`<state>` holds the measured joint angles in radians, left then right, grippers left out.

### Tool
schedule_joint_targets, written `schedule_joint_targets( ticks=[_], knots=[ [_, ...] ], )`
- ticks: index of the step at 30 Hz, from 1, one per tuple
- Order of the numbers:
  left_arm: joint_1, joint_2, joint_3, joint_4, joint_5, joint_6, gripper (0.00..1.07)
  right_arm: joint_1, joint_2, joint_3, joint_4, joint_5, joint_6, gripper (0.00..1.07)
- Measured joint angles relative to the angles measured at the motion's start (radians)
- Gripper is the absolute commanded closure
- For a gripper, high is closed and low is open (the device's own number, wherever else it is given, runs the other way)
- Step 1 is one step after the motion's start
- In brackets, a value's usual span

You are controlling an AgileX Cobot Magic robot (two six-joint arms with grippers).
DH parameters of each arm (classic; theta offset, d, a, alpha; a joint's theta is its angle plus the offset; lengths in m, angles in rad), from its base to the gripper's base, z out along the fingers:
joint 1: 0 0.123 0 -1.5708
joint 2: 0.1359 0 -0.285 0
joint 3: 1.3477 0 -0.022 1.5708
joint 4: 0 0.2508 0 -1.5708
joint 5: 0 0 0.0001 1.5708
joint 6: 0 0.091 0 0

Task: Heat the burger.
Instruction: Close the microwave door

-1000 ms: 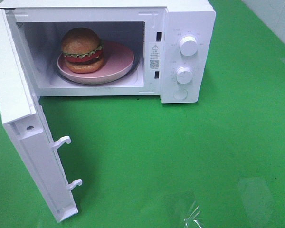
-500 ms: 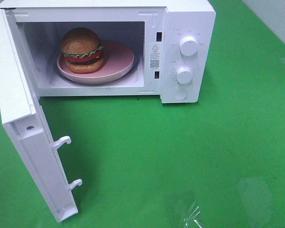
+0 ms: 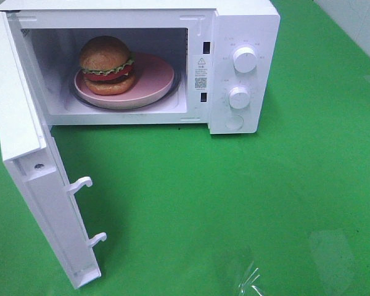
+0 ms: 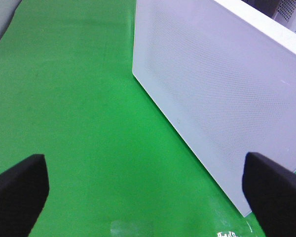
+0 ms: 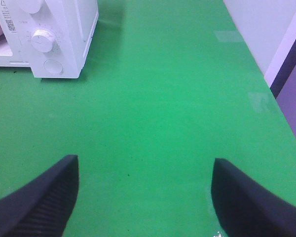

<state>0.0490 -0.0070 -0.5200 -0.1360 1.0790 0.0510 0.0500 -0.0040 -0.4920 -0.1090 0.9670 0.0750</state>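
Exterior high view reads the same as a second ago: nothing has shifted. I see the microwave (image 3: pixel 259 37) with its door (image 3: pixel 24 142) swung wide, the pink plate (image 3: pixel 154 77) inside it, and the burger (image 3: pixel 106 65) sitting upright on the plate's left part. Both knobs (image 3: pixel 245 59) look untouched. Loading looks done to me; I judge the door must be shut next, then a knob turned. My left gripper (image 4: pixel 147 190) is spread wide and empty, facing the door's outer face. My right gripper (image 5: pixel 148 187) is also parted and empty, over bare mat well short of the knobs. A green mat (image 3: pixel 234 203) covers the table, and a pale wall (image 5: pixel 266 29) runs along its right edge.
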Motion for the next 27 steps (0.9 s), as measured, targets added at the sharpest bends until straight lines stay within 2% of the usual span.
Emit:
schedule_joint_targets(
  ticks=[27],
  knots=[
    [0.0, 0.0, 0.0, 0.0, 0.0, -0.001, 0.07, 0.0, 0.0, 0.0, 0.0, 0.0, 0.0, 0.37]
  ],
)
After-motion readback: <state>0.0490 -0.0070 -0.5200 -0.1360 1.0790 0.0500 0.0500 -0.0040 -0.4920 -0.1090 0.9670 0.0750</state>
